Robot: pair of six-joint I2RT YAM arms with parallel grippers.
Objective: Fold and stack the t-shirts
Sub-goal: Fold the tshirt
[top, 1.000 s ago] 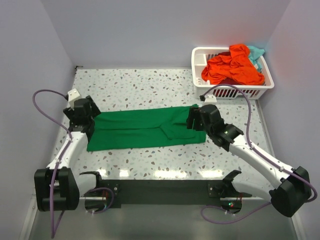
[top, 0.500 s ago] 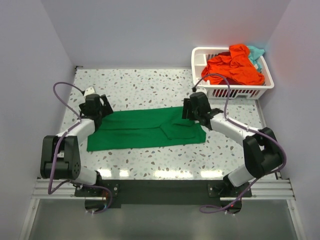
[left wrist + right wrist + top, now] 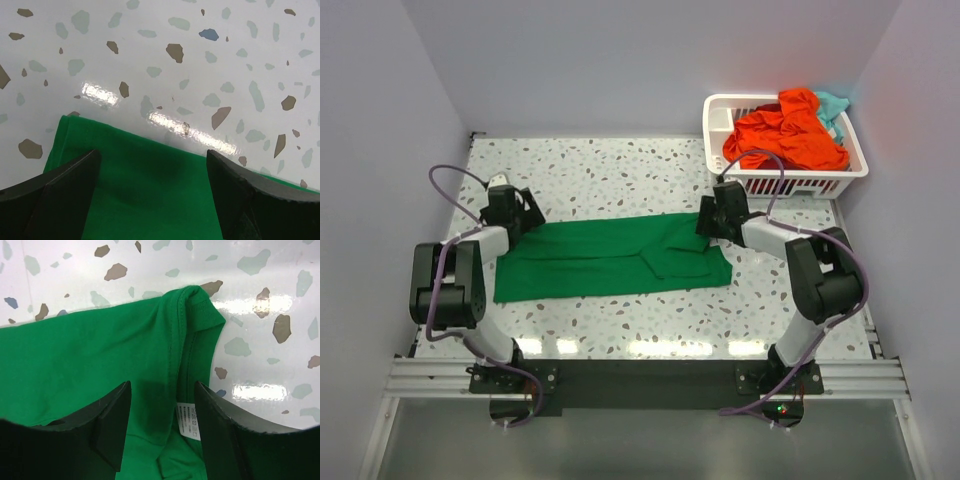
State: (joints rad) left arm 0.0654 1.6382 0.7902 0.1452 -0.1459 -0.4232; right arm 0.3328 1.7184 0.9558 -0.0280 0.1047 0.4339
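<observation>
Across the speckled table [image 3: 620, 170] the green t-shirt [image 3: 610, 258] lies flat in a long band. The white basket [image 3: 720, 105] at the far right corner holds a crumpled orange-red t-shirt [image 3: 785, 135] with a teal t-shirt [image 3: 835, 103] behind it. My left gripper [image 3: 152, 165] gapes wide over one end of the green t-shirt, and my right gripper [image 3: 162, 390] gapes over its collar, beside the neck label [image 3: 188, 421].

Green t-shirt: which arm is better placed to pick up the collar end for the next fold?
Right. Its open jaws sit over the green t-shirt's collar end, straddling the neck seam beside the white label. The left arm's open jaws are over the opposite end's far corner.
</observation>
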